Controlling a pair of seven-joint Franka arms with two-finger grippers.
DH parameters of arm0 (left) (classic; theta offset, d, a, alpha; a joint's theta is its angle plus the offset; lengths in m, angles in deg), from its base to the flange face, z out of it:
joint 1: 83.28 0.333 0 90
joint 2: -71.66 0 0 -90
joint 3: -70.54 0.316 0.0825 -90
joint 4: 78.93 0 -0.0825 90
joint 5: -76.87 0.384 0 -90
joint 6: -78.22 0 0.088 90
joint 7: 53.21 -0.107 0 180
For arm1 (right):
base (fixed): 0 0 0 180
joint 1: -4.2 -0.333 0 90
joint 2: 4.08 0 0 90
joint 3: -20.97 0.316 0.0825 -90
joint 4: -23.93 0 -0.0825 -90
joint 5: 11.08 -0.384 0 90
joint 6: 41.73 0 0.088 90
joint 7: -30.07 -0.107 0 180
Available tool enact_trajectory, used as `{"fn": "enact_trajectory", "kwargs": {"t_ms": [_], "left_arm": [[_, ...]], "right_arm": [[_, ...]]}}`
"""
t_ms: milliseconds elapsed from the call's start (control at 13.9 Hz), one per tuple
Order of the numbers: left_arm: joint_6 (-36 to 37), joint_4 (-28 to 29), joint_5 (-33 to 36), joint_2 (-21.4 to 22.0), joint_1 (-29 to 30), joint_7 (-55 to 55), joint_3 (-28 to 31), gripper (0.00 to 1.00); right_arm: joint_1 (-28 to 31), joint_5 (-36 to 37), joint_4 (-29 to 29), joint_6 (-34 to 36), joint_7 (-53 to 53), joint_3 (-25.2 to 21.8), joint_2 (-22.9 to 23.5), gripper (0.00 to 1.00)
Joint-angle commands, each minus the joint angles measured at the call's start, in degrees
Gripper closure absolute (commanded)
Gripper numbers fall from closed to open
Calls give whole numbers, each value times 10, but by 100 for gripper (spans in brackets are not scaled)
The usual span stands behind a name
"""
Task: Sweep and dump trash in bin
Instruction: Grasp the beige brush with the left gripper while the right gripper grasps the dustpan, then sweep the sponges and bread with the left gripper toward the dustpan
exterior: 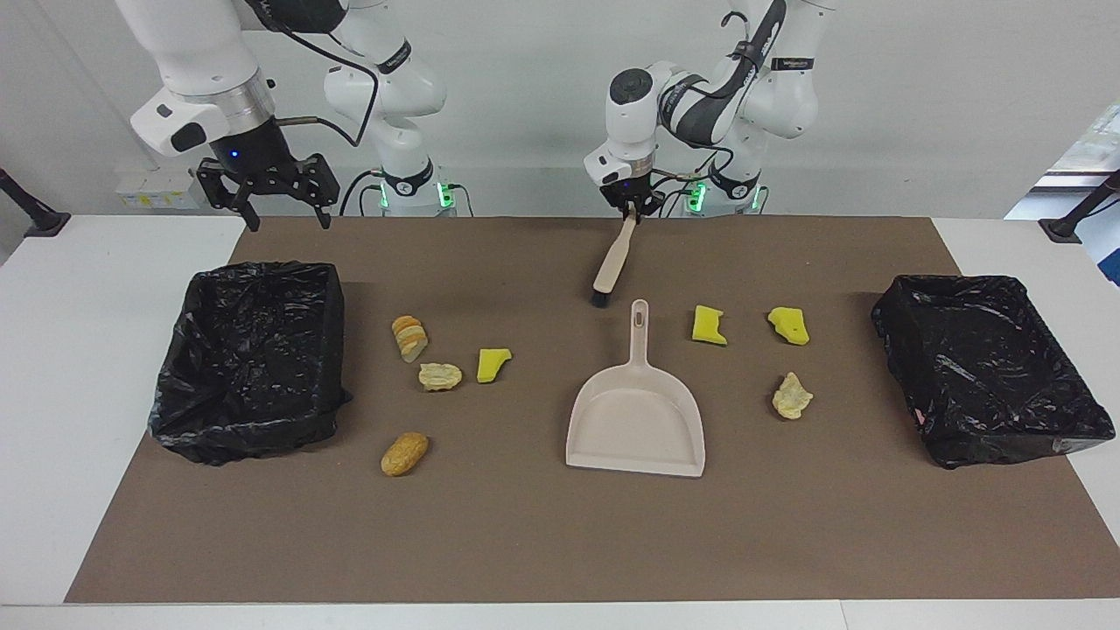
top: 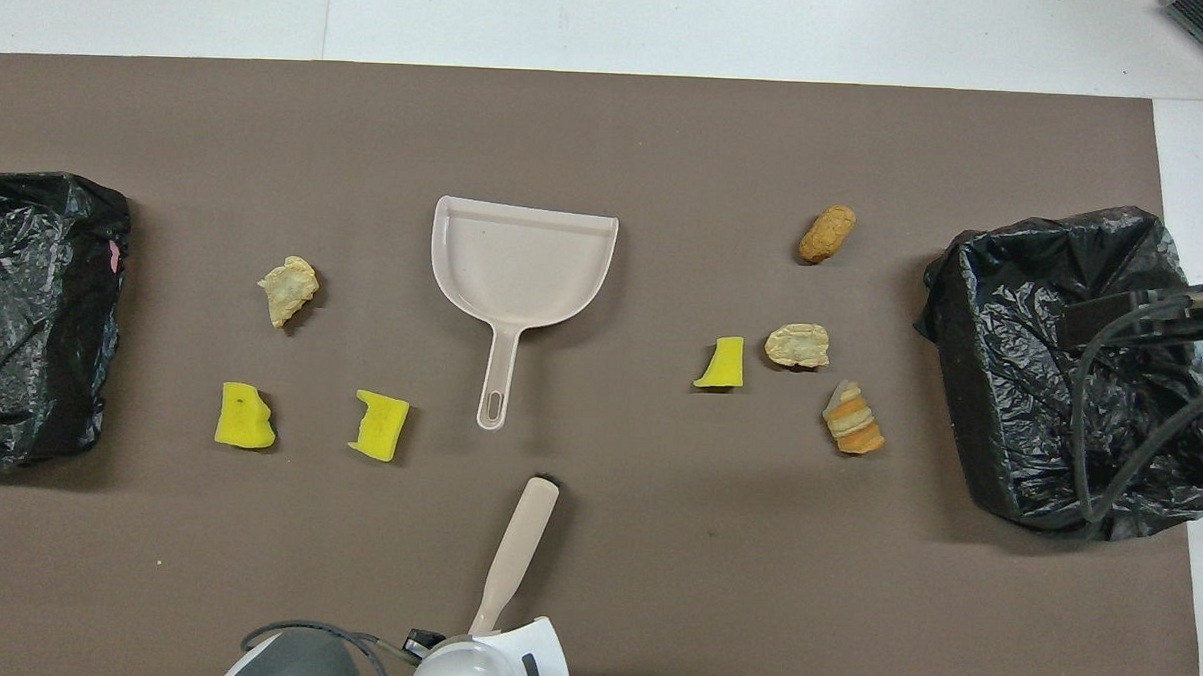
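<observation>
My left gripper is shut on the handle of the beige brush, whose black bristles hang at the mat just nearer the robots than the dustpan handle. The brush and dustpan also show in the overhead view. Trash lies on both sides of the dustpan. Toward the right arm's end are a sliced loaf, beige lump, yellow sponge and brown roll. Toward the left arm's end are two yellow sponges and a beige lump. My right gripper moves open and empty high above the bin.
A black-lined bin stands at the right arm's end of the brown mat and another bin at the left arm's end. White table surrounds the mat.
</observation>
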Motion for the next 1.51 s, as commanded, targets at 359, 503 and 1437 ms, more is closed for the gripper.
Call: {"fn": "enact_trajectory", "kwargs": {"t_ms": [359,503,1437], "left_arm": [[45,-17,24,1,149,-6,5,100],[39,-18,60,-5,206,-18,5,100],[125,-268,111,-101,484,-347,12,100]], "right_arm": [[-80,-81,34,-97,-30,22,69,0],[-111,-102,78,-173,-37,22,75,0],[-360,84,5,-390,-475,20,279,0]]}}
